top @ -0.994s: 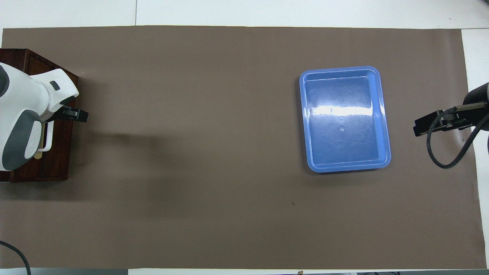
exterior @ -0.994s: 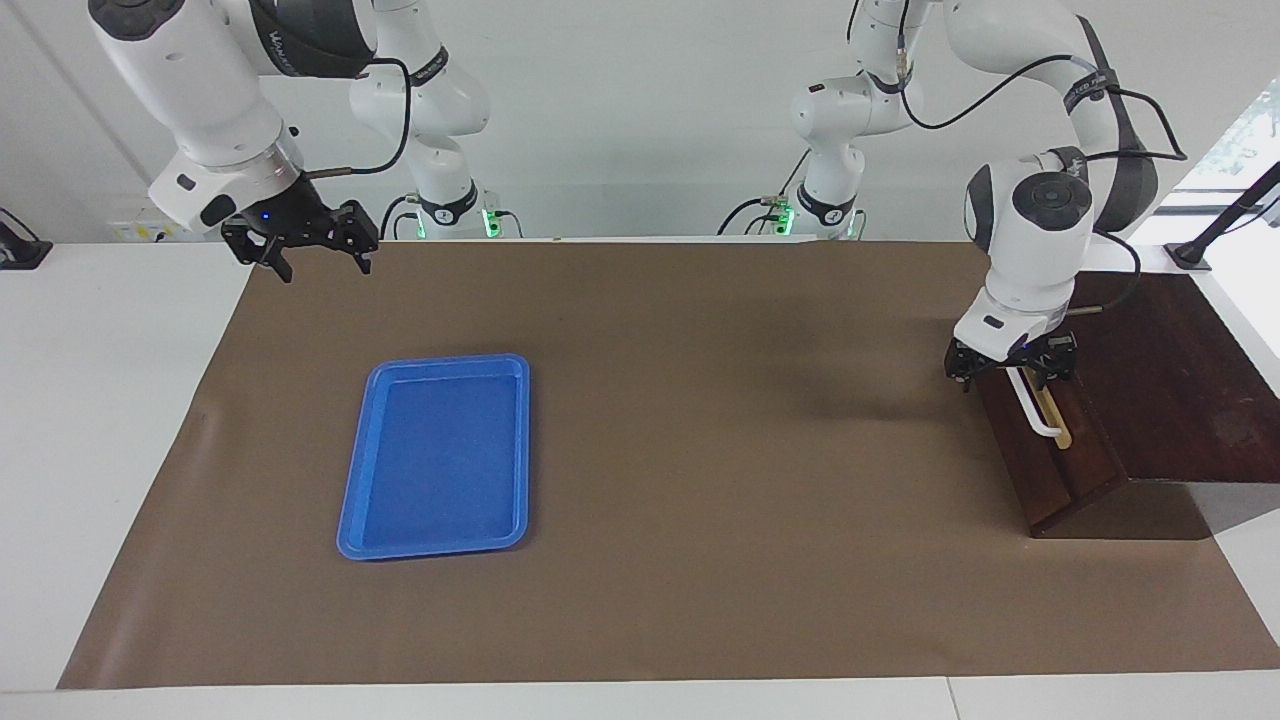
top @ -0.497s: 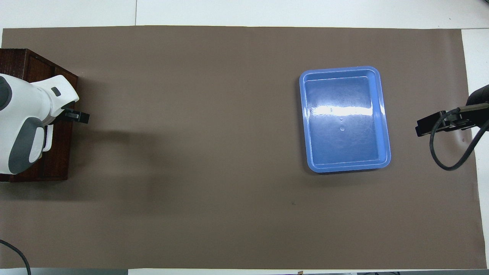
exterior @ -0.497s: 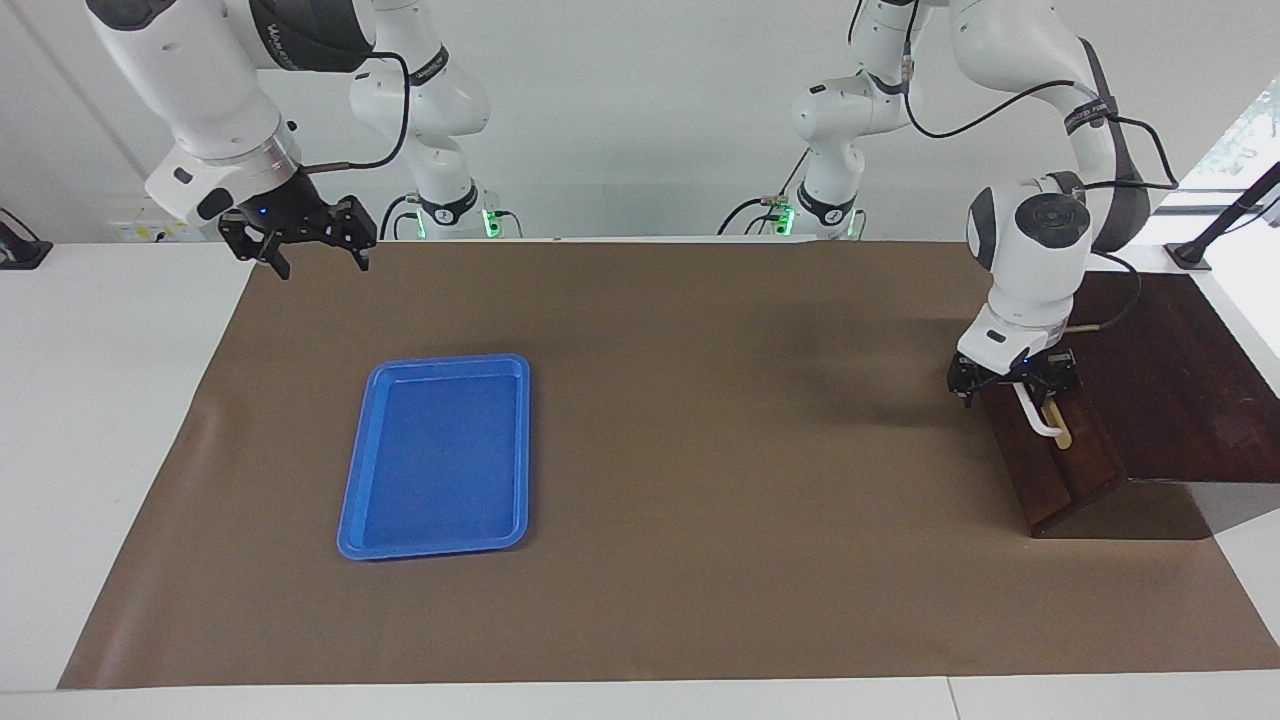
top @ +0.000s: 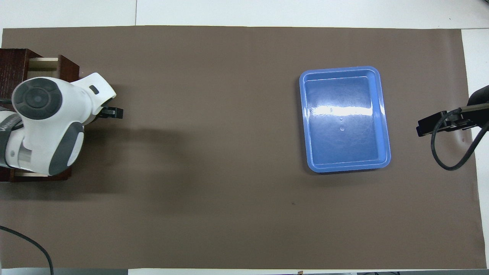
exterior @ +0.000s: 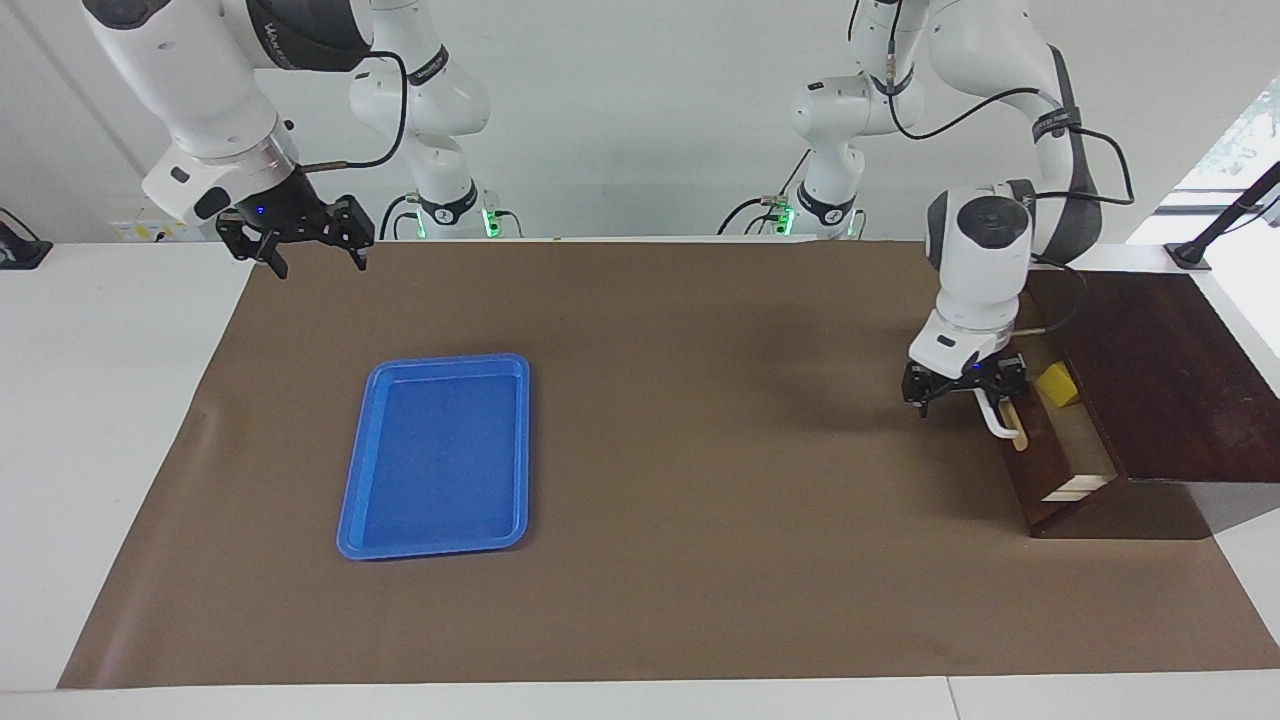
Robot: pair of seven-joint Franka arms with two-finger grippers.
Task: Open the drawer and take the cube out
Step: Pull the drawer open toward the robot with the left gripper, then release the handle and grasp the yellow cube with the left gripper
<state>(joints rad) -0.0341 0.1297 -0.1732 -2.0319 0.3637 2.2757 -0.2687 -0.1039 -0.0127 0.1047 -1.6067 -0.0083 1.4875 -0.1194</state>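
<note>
Drawer (exterior: 1040, 465) now sticks out of the dark box (exterior: 1170, 370) toward the middle of the bench (exterior: 700, 520); a second ago it was shut. We see that the left claw (exterior: 965, 392) has come out with it. The right claw (exterior: 297, 248) has barely moved.

The left claw is released, its fingers spread. One finger looks hooked on the white handle (exterior: 997, 420), so we judge it is dragging the drawer rather than pinching the bar. It sits low at the drawer front, which suits that pull.

The cube (exterior: 1057, 384) lies inside the drawer on the pale floor, about midway along its length, and nothing touches it. The opening already looks wide enough to reach in.

The right claw is also released and holds nothing. It waits in the air over the bench edge at the right arm's end, clear of the blue tray (exterior: 440, 455). The tray is empty and well apart from the drawer.

The facing view gives us the cube, the handle and the hook. In the overhead view the left arm's wrist covers most of the drawer and hides the cube. Only a pale strip of the drawer's inside shows, at the end farther from the robots.
</note>
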